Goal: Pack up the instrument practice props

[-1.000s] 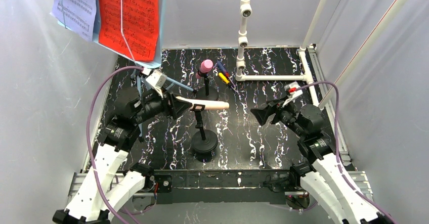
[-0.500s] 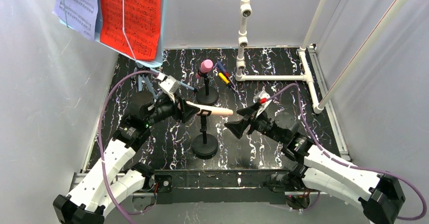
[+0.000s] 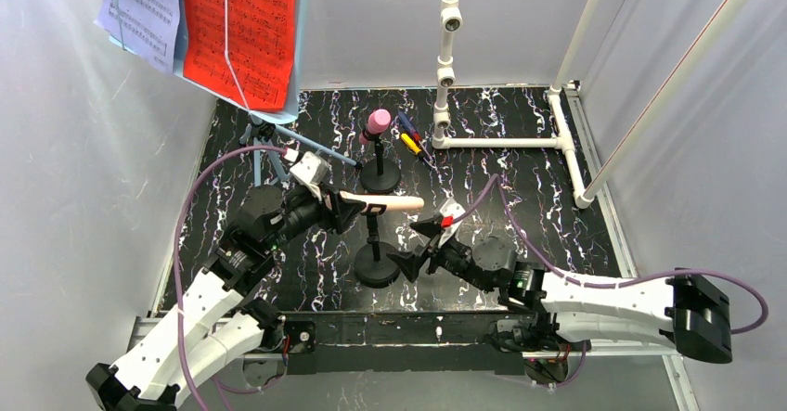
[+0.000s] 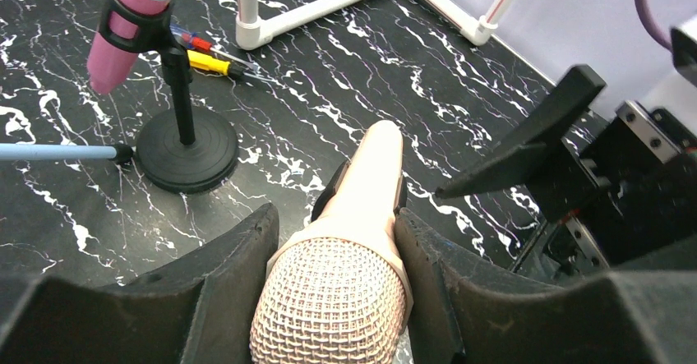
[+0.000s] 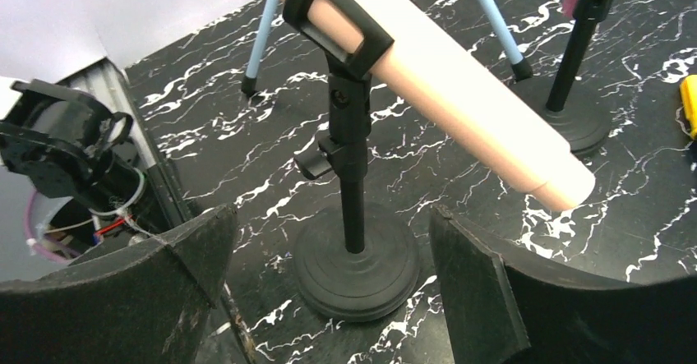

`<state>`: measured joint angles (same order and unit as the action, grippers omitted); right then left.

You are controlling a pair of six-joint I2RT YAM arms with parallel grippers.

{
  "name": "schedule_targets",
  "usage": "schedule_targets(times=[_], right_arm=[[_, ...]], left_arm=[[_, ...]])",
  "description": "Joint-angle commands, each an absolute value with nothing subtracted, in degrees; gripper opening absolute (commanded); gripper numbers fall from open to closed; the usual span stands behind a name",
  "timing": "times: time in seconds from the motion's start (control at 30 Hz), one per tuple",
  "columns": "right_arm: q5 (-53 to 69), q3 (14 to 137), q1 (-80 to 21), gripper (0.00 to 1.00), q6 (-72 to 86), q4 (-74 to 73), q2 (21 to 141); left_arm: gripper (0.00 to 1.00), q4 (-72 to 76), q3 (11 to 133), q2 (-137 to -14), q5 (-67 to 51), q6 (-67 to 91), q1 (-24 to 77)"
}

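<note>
Black marbled worktop [image 3: 501,105] is carrying everything. The left gripper [image 4: 329,241], half closed, is clamping the beige microphone [image 4: 362,183] by its mesh head, the handle sitting in the black holder [image 5: 353,257] clip. The right gripper [image 5: 333,216], jaws wide and empty, is flanking that holder's base. Freeing the microphone is in hand; next probably calls for steadying the base.

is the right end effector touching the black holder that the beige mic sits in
Apart. In the right wrist view the right end effector straddles the black holder, with marbled tabletop showing between its fingers and the round base.
</note>
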<state>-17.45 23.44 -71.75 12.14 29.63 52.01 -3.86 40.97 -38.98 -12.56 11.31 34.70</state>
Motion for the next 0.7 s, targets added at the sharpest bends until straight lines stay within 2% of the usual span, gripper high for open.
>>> schedule_targets(times=[0.0,0.27,0.4,0.57,0.67], right_arm=[[-27.3,22.52,-74.35,0.93,8.08,39.93,54.32],[-29.72,21.41,-74.7,0.91,4.84,52.15,60.64],[-29.53,22.57,-74.71,0.91,3.59,57.78,65.97],[-31.28,23.6,-75.14,0.91,3.95,63.47,71.51],[-32.84,24.04,-75.43,0.91,3.88,66.19,74.39]], left_arm=[[0.0,3.11,43.2,-39.95,-9.23,13.08,35.35],[0.0,5.04,42.24,-40.01,-7.59,14.42,37.25],[0.01,3.62,41.77,-40.58,-11.14,14.5,37.27],[0.34,-2.78,43.94,-39.72,-13.44,12.8,37.27],[0.45,-6.8,45.63,-38.74,-13.66,11.07,37.27]])
